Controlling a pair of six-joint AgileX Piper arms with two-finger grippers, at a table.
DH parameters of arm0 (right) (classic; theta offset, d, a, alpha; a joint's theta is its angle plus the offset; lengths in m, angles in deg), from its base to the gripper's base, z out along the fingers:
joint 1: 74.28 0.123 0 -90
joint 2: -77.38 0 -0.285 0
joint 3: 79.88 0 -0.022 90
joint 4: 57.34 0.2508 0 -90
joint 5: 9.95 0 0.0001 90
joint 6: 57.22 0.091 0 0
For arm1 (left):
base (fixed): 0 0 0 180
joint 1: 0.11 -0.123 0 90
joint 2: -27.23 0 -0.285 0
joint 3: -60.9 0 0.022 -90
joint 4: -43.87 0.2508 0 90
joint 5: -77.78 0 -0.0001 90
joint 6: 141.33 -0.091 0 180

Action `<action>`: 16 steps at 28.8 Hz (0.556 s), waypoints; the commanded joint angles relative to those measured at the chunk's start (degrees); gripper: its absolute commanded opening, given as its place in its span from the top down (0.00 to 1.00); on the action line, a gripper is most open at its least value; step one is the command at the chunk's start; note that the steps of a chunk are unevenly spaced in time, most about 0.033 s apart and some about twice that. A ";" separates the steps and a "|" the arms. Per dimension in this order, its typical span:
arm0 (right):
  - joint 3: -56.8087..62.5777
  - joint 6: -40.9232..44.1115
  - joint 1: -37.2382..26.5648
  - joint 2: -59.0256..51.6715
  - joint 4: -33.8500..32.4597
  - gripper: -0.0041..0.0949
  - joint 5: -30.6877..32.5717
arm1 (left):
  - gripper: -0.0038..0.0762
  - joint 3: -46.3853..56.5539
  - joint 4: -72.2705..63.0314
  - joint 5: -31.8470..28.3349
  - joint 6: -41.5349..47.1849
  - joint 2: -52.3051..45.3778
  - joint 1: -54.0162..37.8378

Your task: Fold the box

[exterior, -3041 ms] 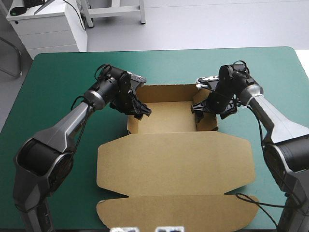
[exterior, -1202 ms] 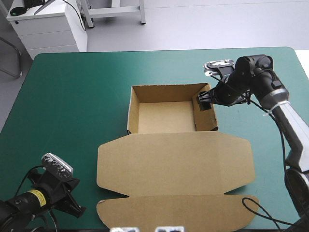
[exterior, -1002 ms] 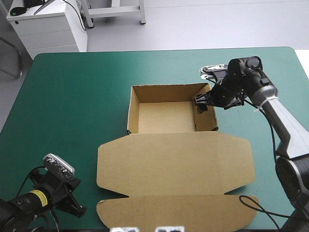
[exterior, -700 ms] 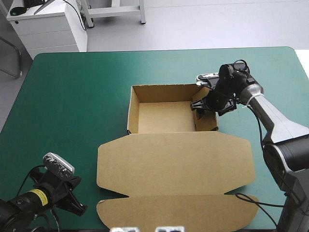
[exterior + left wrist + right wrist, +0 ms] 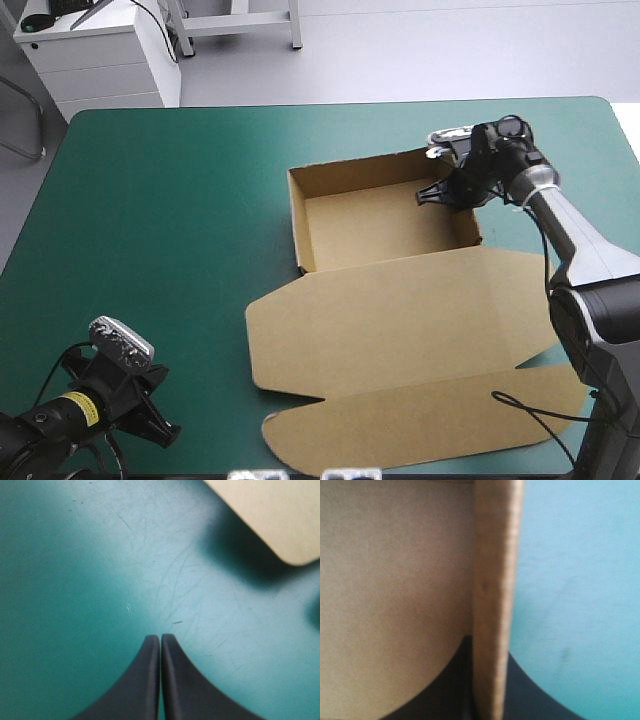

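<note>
The brown box (image 5: 385, 225) stands as an open tray right of the table's middle, turned a little. Its lid (image 5: 400, 320) lies flat toward the near edge. My right gripper (image 5: 441, 192) is at the tray's right wall near the far corner, shut on that wall. In the right wrist view the wall (image 5: 492, 580) runs up between the black fingers, one inside the tray and one outside, with the right gripper (image 5: 486, 646) all but closed. My left gripper (image 5: 165, 435) rests low at the near left corner, shut and holding nothing. In its own view the left gripper (image 5: 160, 638) points at bare cover, a rounded box corner (image 5: 270, 515) ahead.
The lid's front flap (image 5: 420, 430) reaches close to the table's near edge, and its right end lies near the right arm's base. Teal-green cover (image 5: 170, 220) spreads wide to the left of the box.
The left arm drew back from the box to the near left corner. My right gripper closed on the right wall, and the whole box slid to the right and turned slightly.
</note>
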 commanded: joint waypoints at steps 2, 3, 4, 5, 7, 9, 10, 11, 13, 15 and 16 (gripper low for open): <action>-5.04 -0.57 -10.49 -3.12 -3.06 0.98 -2.81 | 0.96 -1.33 -0.42 -2.57 0.56 0.31 0.12; -5.30 -0.57 -13.06 -3.12 -3.06 0.98 -2.66 | 0.96 -1.33 -0.42 -2.57 0.56 0.31 0.12; -5.30 -0.57 -15.63 -3.12 -3.06 0.98 -2.69 | 0.96 -1.33 -0.42 -2.57 0.56 0.31 0.12; -5.30 -0.57 -18.23 -3.12 -2.94 0.98 -2.69 | 0.96 -1.33 -0.42 -2.57 0.56 0.31 0.12; -5.30 -0.57 -23.25 -2.99 -2.86 0.98 -2.48 | 0.96 -1.33 -0.42 -2.57 0.56 0.31 0.12; -5.30 -0.83 -27.38 -2.91 -2.46 0.98 -2.38 | 0.96 -1.33 -0.42 -2.57 0.56 0.31 0.12; -5.30 -0.83 -29.05 -2.76 -2.46 0.98 -2.38 | 0.96 -1.33 -0.42 -2.57 0.56 0.31 0.12; -5.30 -0.83 -30.98 -2.77 -2.46 0.98 -2.38 | 0.96 -1.33 -0.42 -2.57 0.56 0.31 0.12; -5.30 -0.83 -33.96 -2.53 -1.99 0.98 -2.12 | 0.96 -1.33 -0.42 -2.57 0.56 0.31 0.12; -5.30 -0.94 -36.29 -2.47 -1.61 0.98 -1.10 | 0.96 -1.33 -0.42 -2.69 0.56 0.31 0.12; -5.30 -1.63 -37.09 -2.37 -1.42 0.98 -0.62 | 0.96 -1.33 -0.42 -2.91 0.56 0.31 0.12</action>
